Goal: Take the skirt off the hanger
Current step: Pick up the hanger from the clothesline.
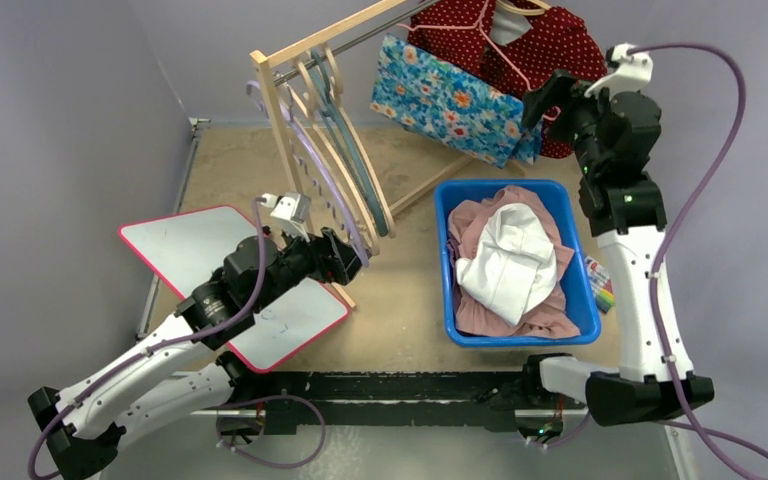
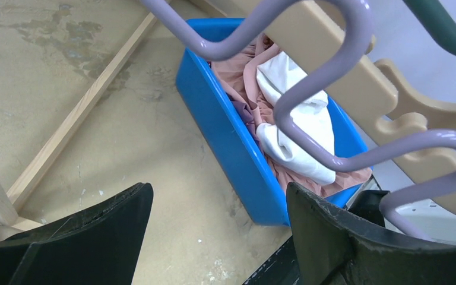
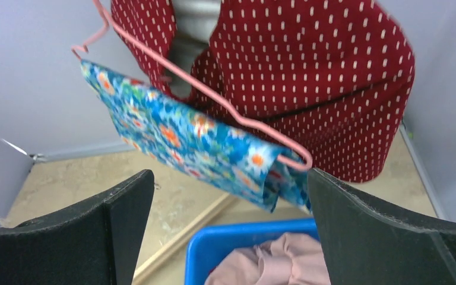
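The skirt [image 1: 445, 100] is blue floral cloth draped over the lower bar of a pink wire hanger [image 3: 214, 98] that hangs from the rack's rail. In the right wrist view the skirt [image 3: 196, 139] slopes down to the right, its lower corner just above the gap of my right gripper [image 3: 230, 178]. This right gripper [image 1: 538, 105] is raised beside the skirt's right end, open and holding nothing. My left gripper [image 1: 345, 258] is open and empty by the empty hangers at the rack's near end. In the left wrist view, the left gripper [image 2: 219, 190] has a lilac wavy hanger [image 2: 309, 101] just above it.
A red dotted garment [image 1: 550, 50] hangs behind the skirt. The wooden rack [image 1: 270, 100] carries several empty hangers [image 1: 340, 160]. A blue bin [image 1: 500, 186] of pink and white clothes stands under the skirt. A whiteboard [image 1: 190, 250] lies at the left.
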You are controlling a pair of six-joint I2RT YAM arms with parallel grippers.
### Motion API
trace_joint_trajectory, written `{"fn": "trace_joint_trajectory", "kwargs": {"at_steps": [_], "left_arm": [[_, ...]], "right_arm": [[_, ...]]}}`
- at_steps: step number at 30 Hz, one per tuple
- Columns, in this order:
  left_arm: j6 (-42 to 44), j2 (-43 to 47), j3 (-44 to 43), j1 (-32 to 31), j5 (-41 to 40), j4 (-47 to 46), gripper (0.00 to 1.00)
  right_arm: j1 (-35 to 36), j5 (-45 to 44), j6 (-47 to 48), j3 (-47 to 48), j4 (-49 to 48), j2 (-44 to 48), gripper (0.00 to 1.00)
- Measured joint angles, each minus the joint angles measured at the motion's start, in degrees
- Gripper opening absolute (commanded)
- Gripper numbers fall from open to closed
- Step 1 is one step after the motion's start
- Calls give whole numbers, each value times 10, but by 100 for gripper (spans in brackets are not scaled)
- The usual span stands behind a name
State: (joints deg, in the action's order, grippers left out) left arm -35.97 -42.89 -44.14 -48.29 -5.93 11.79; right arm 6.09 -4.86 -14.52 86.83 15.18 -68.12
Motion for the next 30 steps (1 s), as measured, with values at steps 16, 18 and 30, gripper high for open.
{"fn": "trace_joint_trajectory", "kwargs": {"at_steps": [16, 18, 30], "left_arm": [[0, 5, 0, 0, -5, 55, 85], [0, 3, 0, 0, -5, 63, 85], [2, 0, -11, 0, -24, 92, 88]], "right_arm": [[-61, 154, 63, 165, 19, -209, 85], [-61, 164, 74, 177, 28, -233, 81], [-47, 283, 44, 81, 30, -179, 66]]}}
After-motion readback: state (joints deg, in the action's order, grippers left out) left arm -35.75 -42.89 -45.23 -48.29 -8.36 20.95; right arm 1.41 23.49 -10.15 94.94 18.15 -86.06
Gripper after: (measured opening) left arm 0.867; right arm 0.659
